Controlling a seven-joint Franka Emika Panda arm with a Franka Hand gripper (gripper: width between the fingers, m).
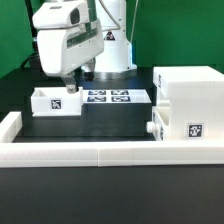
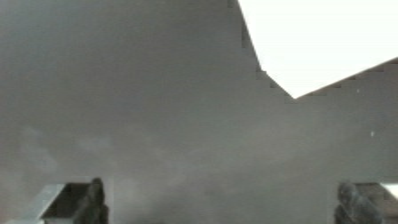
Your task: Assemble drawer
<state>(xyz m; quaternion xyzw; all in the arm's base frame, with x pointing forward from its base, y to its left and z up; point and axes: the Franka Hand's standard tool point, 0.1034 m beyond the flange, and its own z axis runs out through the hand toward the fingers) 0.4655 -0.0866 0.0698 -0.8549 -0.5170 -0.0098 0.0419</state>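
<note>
The large white casing (image 1: 188, 100) stands at the exterior view's right with a tag on its front. A small knobbed tray (image 1: 156, 126) sits at its lower left side, against it. The other small tray (image 1: 52, 101) stands at the left with a tag on its front. My gripper (image 1: 68, 86) hangs just above and behind that left tray. In the wrist view the gripper (image 2: 222, 192) is open and empty, with its fingers (image 2: 77, 200) wide apart over dark table. A white corner (image 2: 320, 40) shows beyond them; I cannot tell which part it belongs to.
The marker board (image 1: 108, 97) lies flat between the left tray and the casing. A long low white rail (image 1: 90, 152) runs along the front and turns up the left side (image 1: 10, 125). The arm's base (image 1: 110, 55) stands behind.
</note>
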